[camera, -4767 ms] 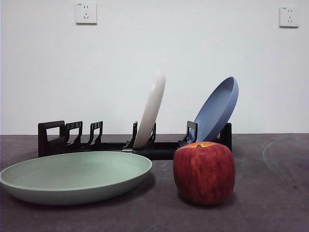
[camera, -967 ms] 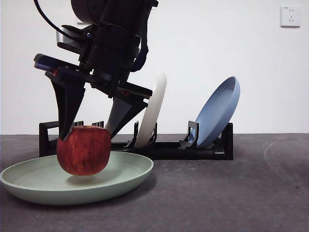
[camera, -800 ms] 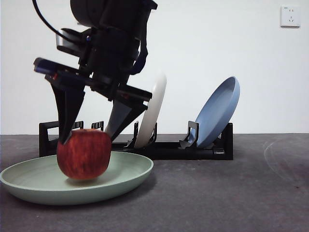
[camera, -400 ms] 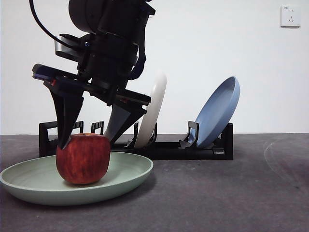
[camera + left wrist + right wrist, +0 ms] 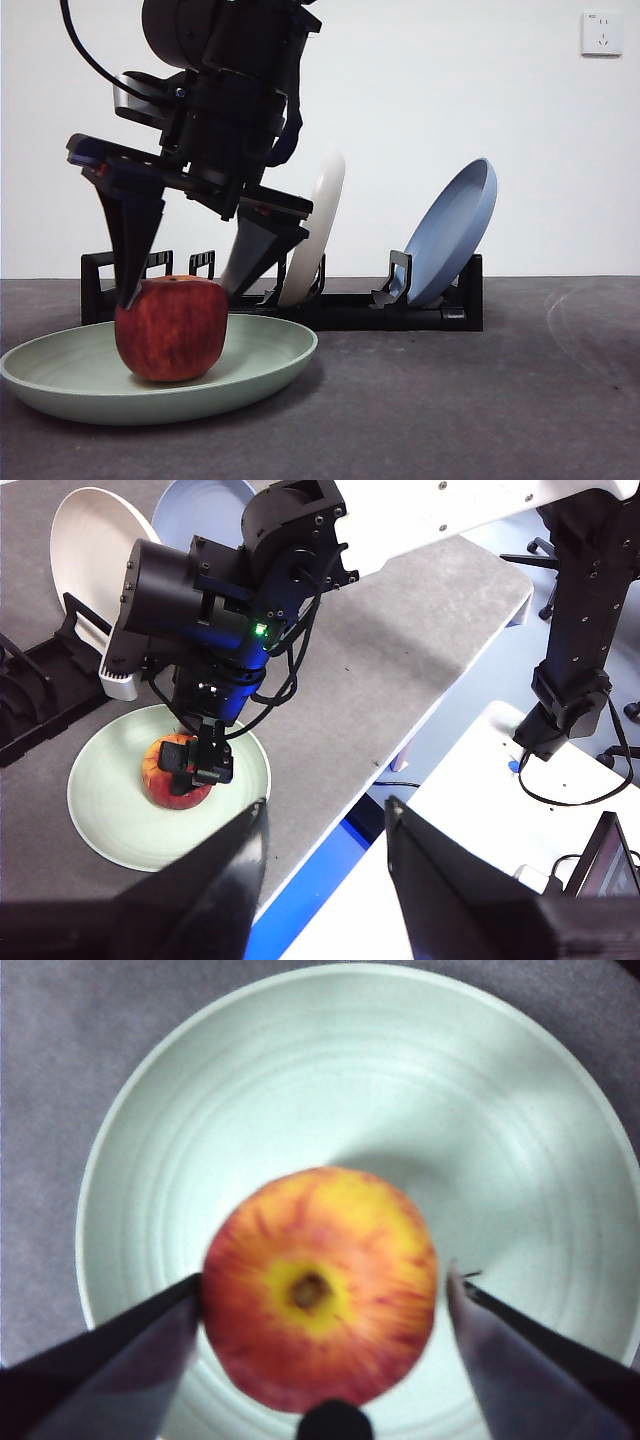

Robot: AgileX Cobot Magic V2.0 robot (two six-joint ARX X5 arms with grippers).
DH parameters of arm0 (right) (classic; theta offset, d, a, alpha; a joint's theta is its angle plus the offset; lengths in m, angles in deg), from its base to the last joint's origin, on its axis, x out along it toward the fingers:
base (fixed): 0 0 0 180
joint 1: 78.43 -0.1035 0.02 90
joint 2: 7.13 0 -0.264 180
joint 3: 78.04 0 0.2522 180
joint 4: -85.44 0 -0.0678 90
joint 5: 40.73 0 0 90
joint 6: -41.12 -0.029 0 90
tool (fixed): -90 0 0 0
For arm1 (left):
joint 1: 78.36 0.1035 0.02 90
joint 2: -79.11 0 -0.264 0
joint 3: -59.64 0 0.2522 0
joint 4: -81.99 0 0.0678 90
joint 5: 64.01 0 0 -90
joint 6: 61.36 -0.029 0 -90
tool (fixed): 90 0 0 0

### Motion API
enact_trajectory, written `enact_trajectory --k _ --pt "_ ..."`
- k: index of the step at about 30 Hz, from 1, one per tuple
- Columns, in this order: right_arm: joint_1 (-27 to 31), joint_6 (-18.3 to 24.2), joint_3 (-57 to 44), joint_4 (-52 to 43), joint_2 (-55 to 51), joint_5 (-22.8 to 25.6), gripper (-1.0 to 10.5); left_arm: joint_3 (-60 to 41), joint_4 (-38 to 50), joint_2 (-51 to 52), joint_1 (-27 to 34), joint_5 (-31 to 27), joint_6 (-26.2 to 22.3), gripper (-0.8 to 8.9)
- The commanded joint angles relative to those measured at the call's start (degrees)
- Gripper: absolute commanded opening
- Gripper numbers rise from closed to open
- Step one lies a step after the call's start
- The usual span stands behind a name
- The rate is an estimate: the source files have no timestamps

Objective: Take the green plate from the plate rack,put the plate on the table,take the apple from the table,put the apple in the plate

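Observation:
The apple (image 5: 170,330) rests upright in the green plate (image 5: 270,350), which lies flat on the table (image 5: 480,400) in front of the plate rack (image 5: 350,305). My right gripper (image 5: 181,294) hangs just above the apple, open, with one jaw on each side of its top. In the right wrist view the apple (image 5: 320,1290) sits between the spread jaws of the right gripper (image 5: 322,1280), on the green plate (image 5: 300,1080). My left gripper (image 5: 325,810) is open and empty, high off the table's edge, and looks down on the plate (image 5: 120,820) and the apple (image 5: 170,775).
A cream-white plate (image 5: 318,225) and a blue plate (image 5: 455,225) lean in the rack's slots behind the green plate. The rack's left slots hold nothing. The right arm's dark body (image 5: 225,90) fills the space above the plate. The table edge (image 5: 400,730) shows in the left wrist view.
The apple has gone from the table at the right, via the right gripper, down onto the green plate. The jaws have spread and let go of it.

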Motion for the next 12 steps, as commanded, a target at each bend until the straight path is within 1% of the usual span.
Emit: enact_trajectory --k 1,7,9,12 --pt "-0.3 -0.6 0.1 0.2 1.2 -0.2 4.8 -0.2 0.2 0.2 0.1 -0.1 0.2 1.97" --pt "-0.2 -0.6 2.0 3.7 0.8 -0.2 4.7 -0.2 0.2 0.2 0.1 -0.1 0.2 1.97" --pt "-0.2 -0.6 4.0 6.2 0.6 -0.2 4.7 -0.2 0.2 0.2 0.1 -0.1 0.2 1.97" --pt "0.0 -0.3 9.3 12.6 0.3 -0.2 4.7 -0.2 0.2 0.2 0.1 -0.2 0.2 1.97"
